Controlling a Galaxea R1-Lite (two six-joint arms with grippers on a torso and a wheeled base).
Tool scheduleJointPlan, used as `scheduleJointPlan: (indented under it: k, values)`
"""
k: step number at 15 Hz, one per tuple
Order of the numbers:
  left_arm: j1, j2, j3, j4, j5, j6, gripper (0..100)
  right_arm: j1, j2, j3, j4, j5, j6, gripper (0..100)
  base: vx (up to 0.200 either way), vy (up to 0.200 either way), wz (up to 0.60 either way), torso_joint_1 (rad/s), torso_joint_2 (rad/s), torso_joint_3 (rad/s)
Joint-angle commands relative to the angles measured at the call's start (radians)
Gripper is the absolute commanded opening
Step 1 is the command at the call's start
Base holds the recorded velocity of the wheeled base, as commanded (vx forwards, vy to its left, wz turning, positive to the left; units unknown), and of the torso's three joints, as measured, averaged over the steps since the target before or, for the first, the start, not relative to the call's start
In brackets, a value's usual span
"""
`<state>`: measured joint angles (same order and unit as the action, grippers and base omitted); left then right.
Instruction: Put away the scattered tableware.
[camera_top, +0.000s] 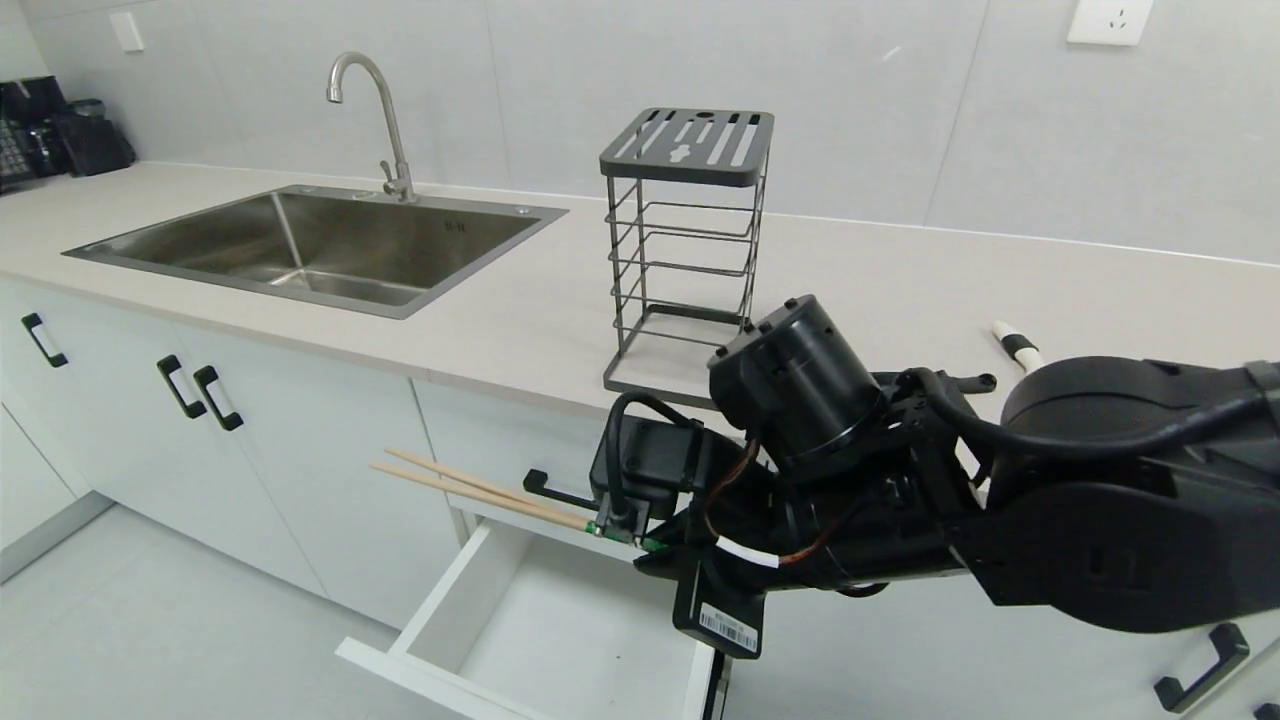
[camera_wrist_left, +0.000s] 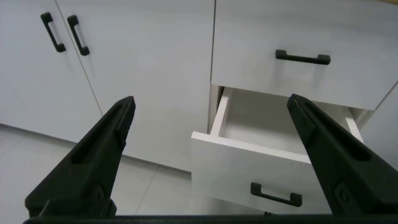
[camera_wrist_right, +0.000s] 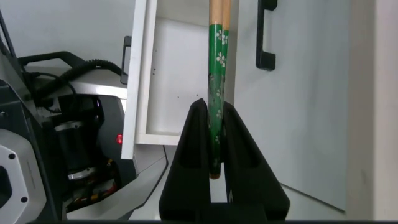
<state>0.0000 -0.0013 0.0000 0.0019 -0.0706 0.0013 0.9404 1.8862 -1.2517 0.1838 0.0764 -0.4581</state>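
R gripper (camera_wrist_right: 214, 112) pinches chopsticks (camera_top: 480, 488), near-level, tips pointing frame-left, over pulled-out drawer (camera_top: 443, 598) bottom centre; L gripper (camera_wrist_left: 210, 102) jaws spread.

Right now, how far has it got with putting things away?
Done: the drawer is pulled open. In hand: the right claw grips the chopsticks near it; the left claw is open. Left: getting them into the drawer, then the white utensil lying on the counter.

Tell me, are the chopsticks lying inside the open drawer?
No, the chopsticks are clamped in the right gripper, held in the air rather than resting in the drawer.
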Motion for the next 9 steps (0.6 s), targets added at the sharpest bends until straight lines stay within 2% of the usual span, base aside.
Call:
scheduleJointPlan:
  k: [1, 6, 9]
  values:
    - [0.0, 0.001, 0.0, 0.0, 0.0, -0.001, 100, -0.003, 0.025, -0.005, 0.002, 0.0, -0.001, 0, 0.0, 0.0, 0.0, -0.134, 0.24, 0.105]
    - [0.0, 0.001, 0.0, 0.0, 0.0, 0.0, 100, -0.005, 0.06, -0.054, 0.057, 0.002, -0.001, 0, 0.0, 0.0, 0.0, -0.093, 0.17, 0.078]
    - [0.0, 0.001, 0.0, 0.0, 0.0, 0.0, 100, -0.008, 0.11, -0.12, 0.098, 0.039, -0.005, 0, 0.0, 0.0, 0.0, -0.089, 0.13, 0.071]
